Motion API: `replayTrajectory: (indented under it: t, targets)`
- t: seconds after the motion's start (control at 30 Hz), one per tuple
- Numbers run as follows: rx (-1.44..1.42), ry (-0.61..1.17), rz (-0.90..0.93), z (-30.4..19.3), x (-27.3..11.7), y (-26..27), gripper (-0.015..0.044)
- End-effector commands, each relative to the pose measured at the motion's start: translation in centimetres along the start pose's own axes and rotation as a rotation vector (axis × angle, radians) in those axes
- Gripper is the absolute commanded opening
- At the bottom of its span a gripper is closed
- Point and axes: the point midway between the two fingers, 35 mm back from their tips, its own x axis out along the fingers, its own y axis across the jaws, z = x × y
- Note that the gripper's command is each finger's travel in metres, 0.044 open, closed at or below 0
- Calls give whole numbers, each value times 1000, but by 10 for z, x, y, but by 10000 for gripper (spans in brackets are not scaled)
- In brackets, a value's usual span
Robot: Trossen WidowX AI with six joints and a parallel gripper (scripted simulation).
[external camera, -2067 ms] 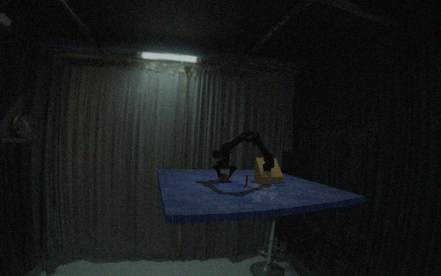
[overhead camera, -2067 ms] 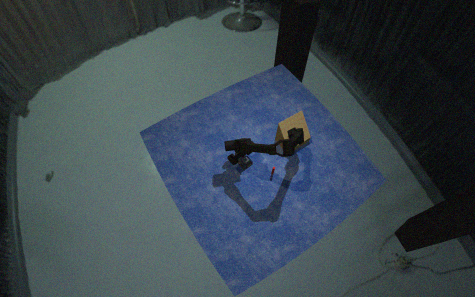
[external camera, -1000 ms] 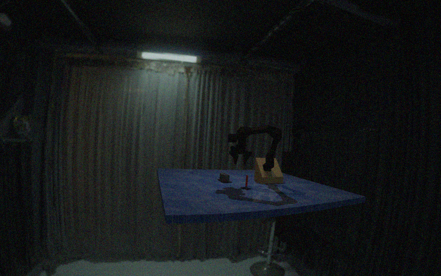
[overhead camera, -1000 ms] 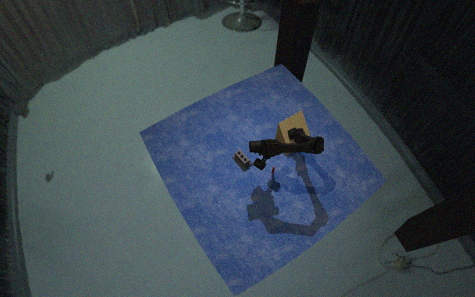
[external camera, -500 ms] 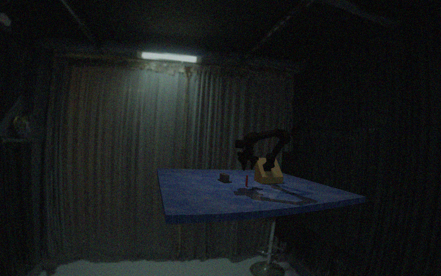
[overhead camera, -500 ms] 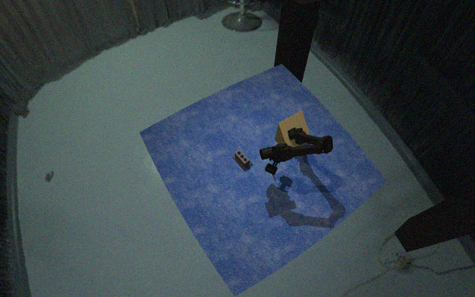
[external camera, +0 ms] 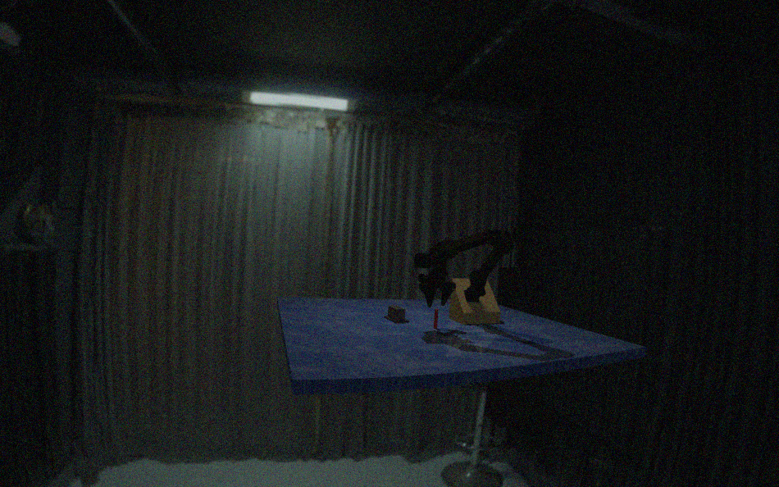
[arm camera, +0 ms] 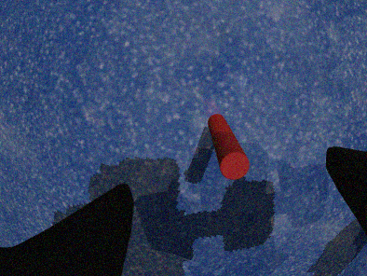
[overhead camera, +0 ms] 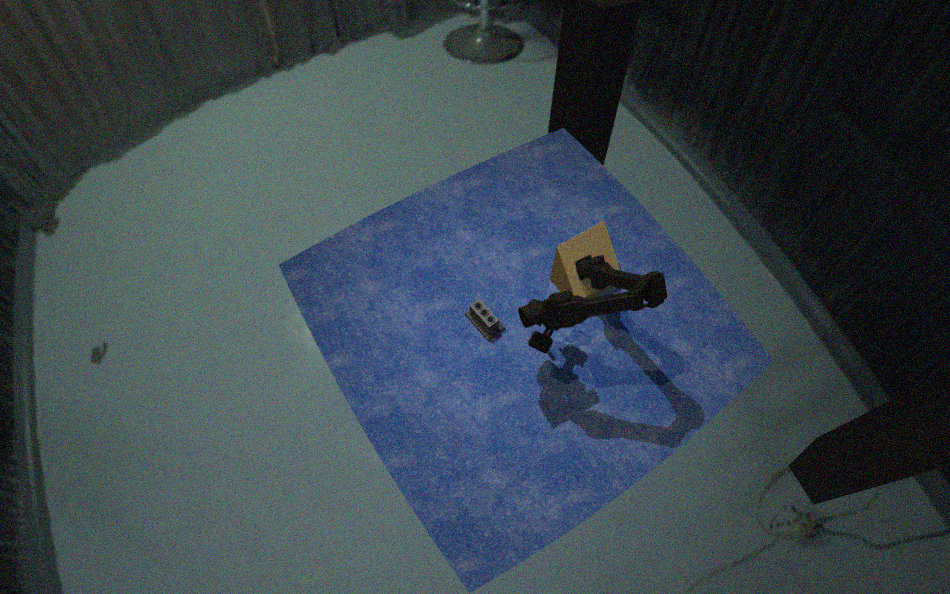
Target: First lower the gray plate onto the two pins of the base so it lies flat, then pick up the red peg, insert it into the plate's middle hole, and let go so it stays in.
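Observation:
The gray plate (overhead camera: 484,312) (external camera: 396,312) sits on its base (overhead camera: 498,338), with its three holes facing up. It looks level; the pins are hidden and no peg shows in the holes. The red peg (external camera: 435,319) (arm camera: 225,140) stands upright on the blue table, apart from the plate; the arm hides it in the top view. My gripper (overhead camera: 550,339) (external camera: 437,302) (arm camera: 234,177) is open and empty, pointing down above the peg. In the wrist view the peg's top shows between the two widely spread fingers, with no contact visible.
The tan wedge-shaped block (overhead camera: 584,245) (external camera: 476,317) stands beside the arm's foot. The blue table (overhead camera: 434,434) (external camera: 344,356) carries all of these, and the arm's shadow falls across it around the peg.

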Motion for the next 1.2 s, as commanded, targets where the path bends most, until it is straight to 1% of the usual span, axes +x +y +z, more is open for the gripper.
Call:
replayTrajectory:
  t: [0.0,0.93,1.17]
  targets:
    - [9,8,-5,-1,8,-2,440]
    - [9,12,-3,-2,51,-3,440]
    - [9,12,-3,-2,51,-3,256]
